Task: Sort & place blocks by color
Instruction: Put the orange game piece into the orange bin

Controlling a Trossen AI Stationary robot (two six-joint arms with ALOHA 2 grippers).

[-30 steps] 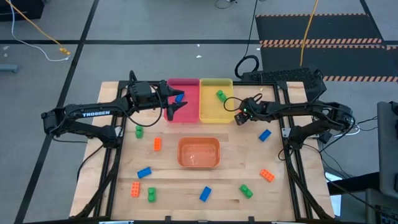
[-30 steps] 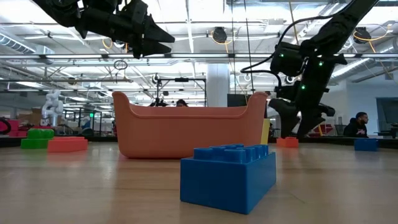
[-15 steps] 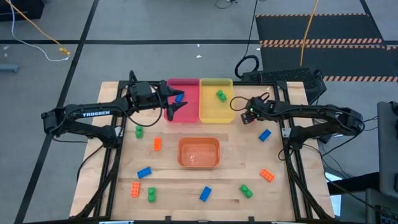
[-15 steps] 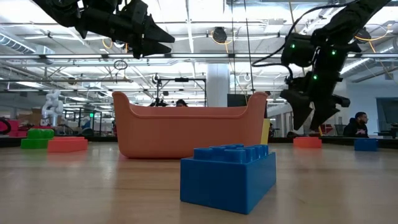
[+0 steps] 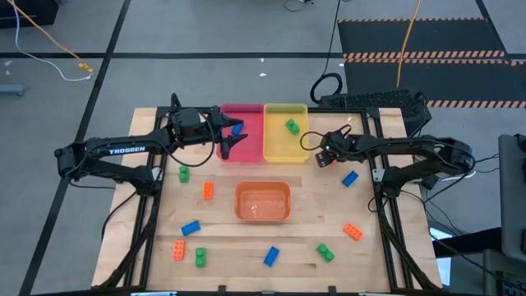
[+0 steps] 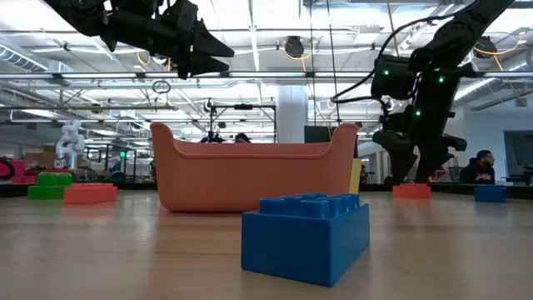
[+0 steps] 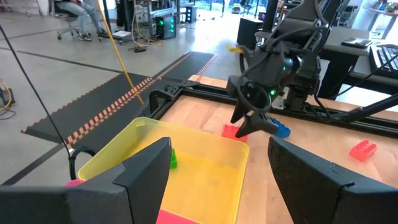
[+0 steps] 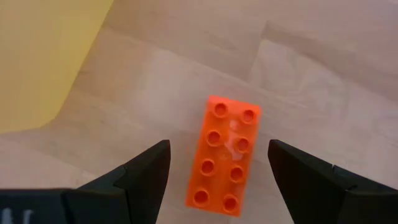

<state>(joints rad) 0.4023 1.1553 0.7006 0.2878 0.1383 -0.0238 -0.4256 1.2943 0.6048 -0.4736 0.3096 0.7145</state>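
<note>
Two blocks binned so far: a blue one (image 5: pixel 237 129) in the pink tray (image 5: pixel 249 115), a green one (image 5: pixel 291 126) in the yellow tray (image 5: pixel 283 149). Orange tray (image 5: pixel 263 215) holds nothing; roughly ten blocks lie loose on the worktop (image 5: pixel 238 248). Our right gripper (image 8: pixel 214 165) hangs fingers wide over an orange block (image 8: pixel 225 155) beside the yellow tray, ungripped. Left gripper (image 5: pixel 229 140) sits open, empty, over the pink tray.

Pink tray (image 5: pixel 246 123), yellow tray (image 5: pixel 283 145) and orange tray (image 5: pixel 263 215) on a wooden table (image 5: pixel 230 247).
</note>
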